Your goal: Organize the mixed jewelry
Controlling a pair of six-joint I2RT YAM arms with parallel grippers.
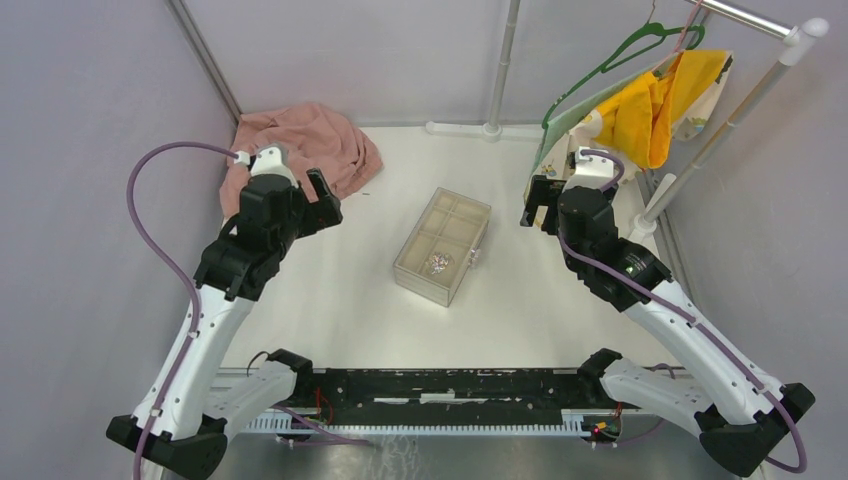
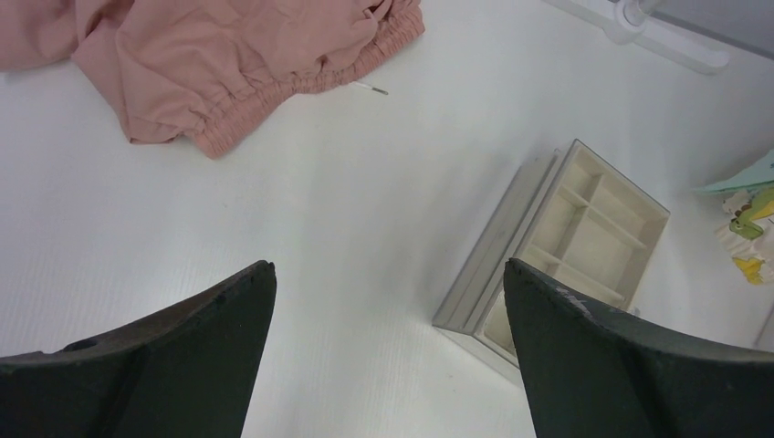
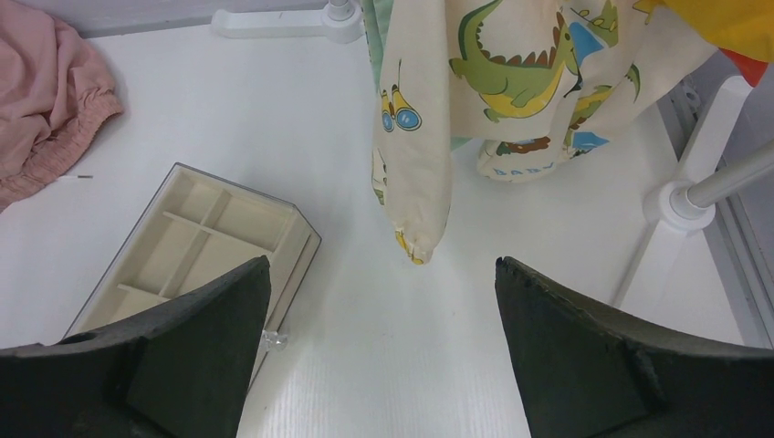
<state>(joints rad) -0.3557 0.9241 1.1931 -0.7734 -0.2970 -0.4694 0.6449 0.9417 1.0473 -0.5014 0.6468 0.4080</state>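
A small heap of shiny silver jewelry (image 1: pixel 438 264) lies in a near compartment of the beige tray inside a clear plastic box (image 1: pixel 465 214) at the table's middle. The box also shows in the left wrist view (image 2: pixel 598 214) and the right wrist view (image 3: pixel 196 242); the jewelry is hidden in both. My left gripper (image 1: pixel 325 200) (image 2: pixel 388 292) is open and empty, above the table left of the box. My right gripper (image 1: pixel 538 208) (image 3: pixel 383 283) is open and empty, to the right of the box. A clear knob (image 3: pixel 274 339) sticks out of the box's side.
A pink garment (image 1: pixel 305 145) is crumpled at the back left. A dinosaur-print garment (image 3: pixel 475 82) and a yellow cloth (image 1: pixel 655 105) hang from a rack at the back right, on a green hanger (image 1: pixel 620 55). The rack's white base (image 3: pixel 680 205) stands by the right edge.
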